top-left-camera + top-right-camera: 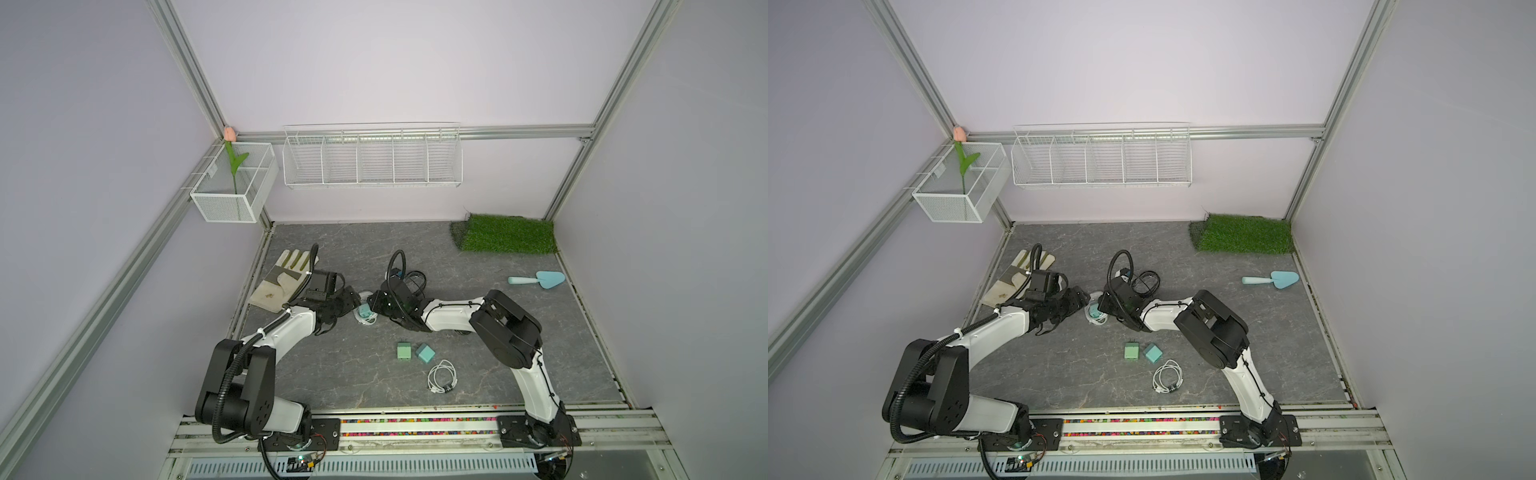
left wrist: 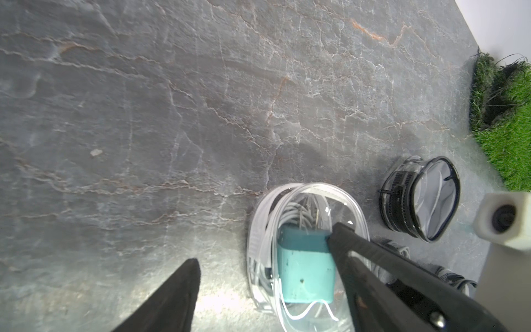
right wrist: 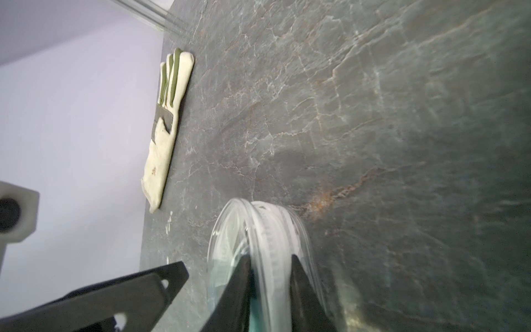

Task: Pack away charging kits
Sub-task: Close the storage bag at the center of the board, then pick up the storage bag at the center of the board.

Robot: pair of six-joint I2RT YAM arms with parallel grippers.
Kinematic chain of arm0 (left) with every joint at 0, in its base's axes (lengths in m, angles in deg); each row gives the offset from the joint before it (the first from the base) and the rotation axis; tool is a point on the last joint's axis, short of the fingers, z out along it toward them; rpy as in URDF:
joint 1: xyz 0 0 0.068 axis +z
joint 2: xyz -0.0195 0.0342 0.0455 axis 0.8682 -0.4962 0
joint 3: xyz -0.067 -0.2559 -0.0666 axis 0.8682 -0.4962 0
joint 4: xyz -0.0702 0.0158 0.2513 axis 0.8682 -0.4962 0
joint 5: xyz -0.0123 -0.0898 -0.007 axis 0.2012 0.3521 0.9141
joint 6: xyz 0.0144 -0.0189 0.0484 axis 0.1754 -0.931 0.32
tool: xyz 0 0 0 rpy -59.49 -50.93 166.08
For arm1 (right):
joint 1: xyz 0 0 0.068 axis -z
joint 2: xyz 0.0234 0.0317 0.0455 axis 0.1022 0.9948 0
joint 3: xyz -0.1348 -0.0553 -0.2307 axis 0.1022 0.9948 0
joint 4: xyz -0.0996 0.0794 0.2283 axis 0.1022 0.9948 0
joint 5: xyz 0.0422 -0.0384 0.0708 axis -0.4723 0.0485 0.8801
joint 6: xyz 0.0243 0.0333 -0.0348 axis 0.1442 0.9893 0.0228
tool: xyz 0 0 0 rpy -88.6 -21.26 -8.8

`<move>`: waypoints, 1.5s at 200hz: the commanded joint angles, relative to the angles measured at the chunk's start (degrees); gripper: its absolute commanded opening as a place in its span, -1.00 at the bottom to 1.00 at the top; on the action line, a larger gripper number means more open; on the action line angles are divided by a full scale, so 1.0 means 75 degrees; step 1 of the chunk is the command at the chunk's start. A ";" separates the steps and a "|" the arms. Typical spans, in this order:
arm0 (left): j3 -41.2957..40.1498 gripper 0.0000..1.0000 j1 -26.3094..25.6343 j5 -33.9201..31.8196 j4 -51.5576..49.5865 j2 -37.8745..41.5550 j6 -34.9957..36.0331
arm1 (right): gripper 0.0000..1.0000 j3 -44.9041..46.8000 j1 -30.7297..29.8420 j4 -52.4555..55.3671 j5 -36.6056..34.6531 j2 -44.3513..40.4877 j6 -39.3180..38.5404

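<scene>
A clear round case with a white zip rim (image 2: 258, 230) stands on its edge between my two grippers. It holds a teal charger block (image 2: 304, 270) and a coiled white cable (image 2: 298, 209). My right gripper (image 3: 270, 258) is shut on the case's rim (image 3: 270, 230), one finger inside and one outside. My left gripper (image 2: 264, 247) is open beside the case. In both top views a green charger (image 1: 403, 351), a teal charger (image 1: 425, 353) and a loose white cable (image 1: 442, 376) lie nearer the front.
A black-rimmed case (image 2: 425, 198) stands just behind the right gripper. A work glove (image 1: 282, 282) lies at the left, a light-blue trowel (image 1: 538, 279) at the right and a grass mat (image 1: 507, 234) at the back right. Wire baskets (image 1: 372, 160) hang on the back wall.
</scene>
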 commanded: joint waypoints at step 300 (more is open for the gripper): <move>-0.0503 0.45 0.0091 0.0401 0.0761 0.0141 -0.0133 | 0.55 0.0417 -0.0131 0.0920 0.0112 0.0253 -0.0195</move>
